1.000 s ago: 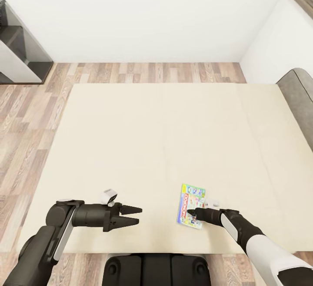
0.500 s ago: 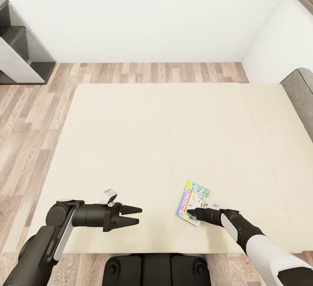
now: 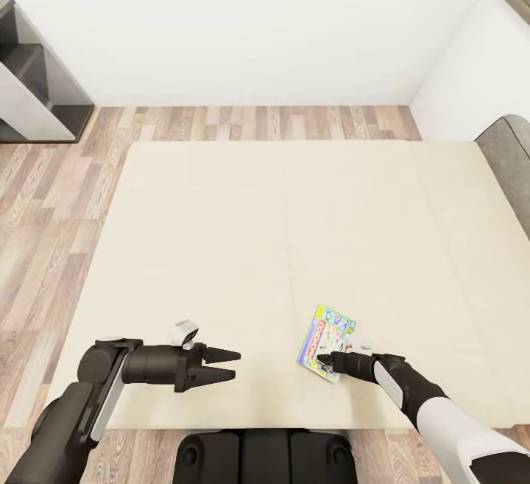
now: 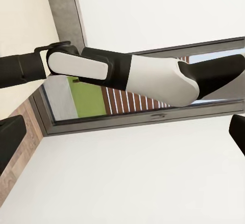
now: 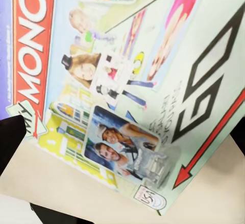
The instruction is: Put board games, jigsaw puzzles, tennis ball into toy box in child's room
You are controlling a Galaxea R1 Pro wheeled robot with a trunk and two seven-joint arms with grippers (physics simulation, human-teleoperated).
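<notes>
**Early stage: one board game being reached for on the bed**

Nearest the robot, the right gripper [image 3: 324, 360] lies at the near edge of the board game [image 3: 327, 342], a flat, brightly printed box resting on the bed [image 3: 243, 233]. In the head view the fingers taper to one dark point over the box's near corner, and in the right wrist view the box lid [image 5: 122, 75] spans the frame with dark finger tips at opposite borders; whether the fingers are open, closed or already clamped on the box cannot be told. The left gripper [image 3: 221, 365] hovers over the bed's near edge, well to the left of the board game, its fingers wide open and holding nothing. The left wrist view looks across at the right forearm [image 4: 127, 73], with a window frame behind it.

Beyond the board game the bed surface runs bare to its far edge, then wooden floor [image 3: 243, 121] and a white wall. A dark shelf unit [image 3: 37, 79] stands past the bed's far left corner.

As a judgement, the task is near its beginning or middle: this game remains on the bed, not yet lifted. No container appears in these frames, so the contents of the toy box cannot be assessed, nor the state of the other toys.
</notes>
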